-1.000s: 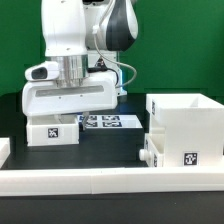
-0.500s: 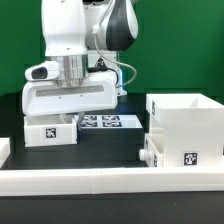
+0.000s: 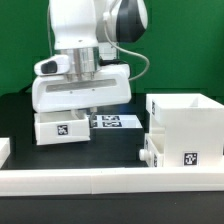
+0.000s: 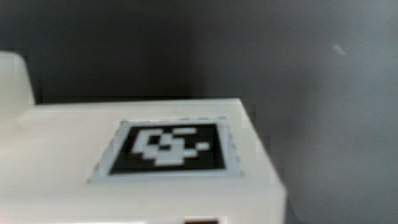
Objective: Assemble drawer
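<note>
The tall white box shell stands at the exterior view's right, open at the top, with a tag on its front. A small white part with a round knob sits against its lower left corner. My gripper hangs over a shallow white tray with a tag on its front, at the exterior view's left. The fingers show partly below the wide hand. The tray moves along with the hand, so the fingers hold it. In the wrist view the tray's tagged face fills the lower left of the frame, very close.
A long low white rail runs across the front of the table. The marker board lies flat behind the tray, between it and the box shell. A green wall stands behind the arm.
The arm has moved toward the exterior view's right, and the tray has moved that way with it, a little closer to the box shell.
</note>
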Controlling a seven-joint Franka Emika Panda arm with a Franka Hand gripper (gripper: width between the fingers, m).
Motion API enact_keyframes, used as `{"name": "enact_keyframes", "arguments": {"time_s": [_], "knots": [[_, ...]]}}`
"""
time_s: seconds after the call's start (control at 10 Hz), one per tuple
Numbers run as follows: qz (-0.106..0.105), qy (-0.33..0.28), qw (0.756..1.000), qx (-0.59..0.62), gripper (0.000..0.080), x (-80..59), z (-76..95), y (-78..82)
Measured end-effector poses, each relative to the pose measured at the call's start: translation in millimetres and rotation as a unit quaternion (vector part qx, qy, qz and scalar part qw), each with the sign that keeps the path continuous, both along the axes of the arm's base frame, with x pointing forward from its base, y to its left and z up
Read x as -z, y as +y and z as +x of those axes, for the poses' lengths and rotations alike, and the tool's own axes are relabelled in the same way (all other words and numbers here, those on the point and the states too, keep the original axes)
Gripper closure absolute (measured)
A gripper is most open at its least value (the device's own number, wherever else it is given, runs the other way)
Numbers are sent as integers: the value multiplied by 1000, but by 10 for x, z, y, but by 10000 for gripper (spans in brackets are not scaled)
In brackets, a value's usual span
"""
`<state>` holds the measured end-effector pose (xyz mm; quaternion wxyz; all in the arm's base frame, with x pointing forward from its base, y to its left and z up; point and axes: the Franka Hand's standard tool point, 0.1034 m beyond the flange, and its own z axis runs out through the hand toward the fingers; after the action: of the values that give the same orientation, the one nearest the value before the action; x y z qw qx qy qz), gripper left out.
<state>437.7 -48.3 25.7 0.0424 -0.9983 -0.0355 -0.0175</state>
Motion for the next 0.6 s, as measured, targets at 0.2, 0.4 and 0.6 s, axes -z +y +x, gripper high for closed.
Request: {"name": "enact_keyframes", "arguments": {"time_s": [0.2, 0.4, 0.6], "knots": [[5, -5, 1000, 8, 758, -102, 232, 179], [5, -6, 1000, -13, 758, -102, 263, 214], [4, -7, 999, -33, 758, -100, 261, 214]]}}
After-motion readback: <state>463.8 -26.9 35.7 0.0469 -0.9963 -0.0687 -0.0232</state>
